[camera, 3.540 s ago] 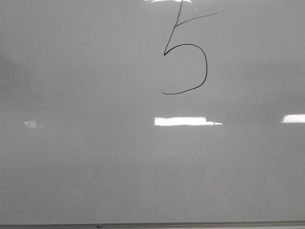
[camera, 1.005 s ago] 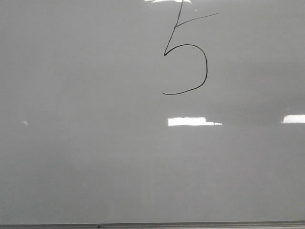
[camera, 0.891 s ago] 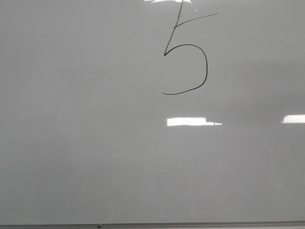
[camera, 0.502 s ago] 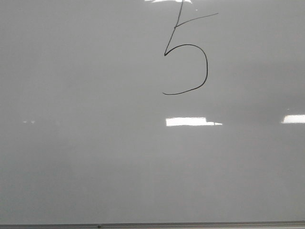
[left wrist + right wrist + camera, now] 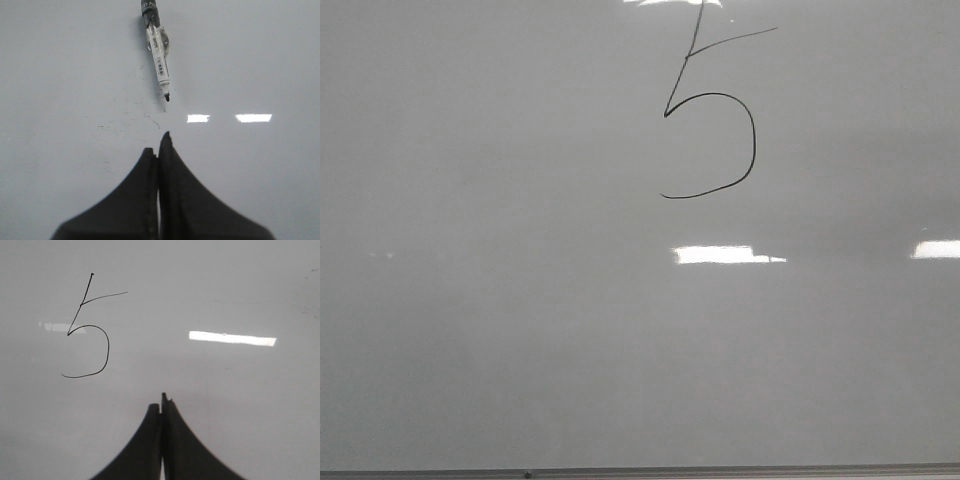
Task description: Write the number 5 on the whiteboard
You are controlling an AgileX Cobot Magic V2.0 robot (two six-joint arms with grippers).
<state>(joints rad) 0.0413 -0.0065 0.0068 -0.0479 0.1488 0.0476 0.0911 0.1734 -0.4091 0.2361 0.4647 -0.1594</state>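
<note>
The number 5 (image 5: 710, 120) is drawn in thin black line near the top middle of the whiteboard (image 5: 520, 330); it also shows in the right wrist view as the number 5 (image 5: 87, 330). My right gripper (image 5: 161, 405) is shut and empty, hovering above the board beside the digit. My left gripper (image 5: 158, 142) is shut with nothing in it. A white marker (image 5: 159, 55) with its black tip uncapped lies on the whiteboard (image 5: 250, 60) just beyond the left fingertips, apart from them. Neither gripper appears in the front view.
A grey metal edge strip (image 5: 640, 471) runs along the board's near edge. Bright rectangular light reflections (image 5: 725, 255) sit on the glossy surface. Faint old marker smudges (image 5: 120, 125) dot the board near the left gripper.
The drawn 5 stays the same. Only the glare patches on the board shift: the middle one shrinks at its left end and the small one at the left fades.
</note>
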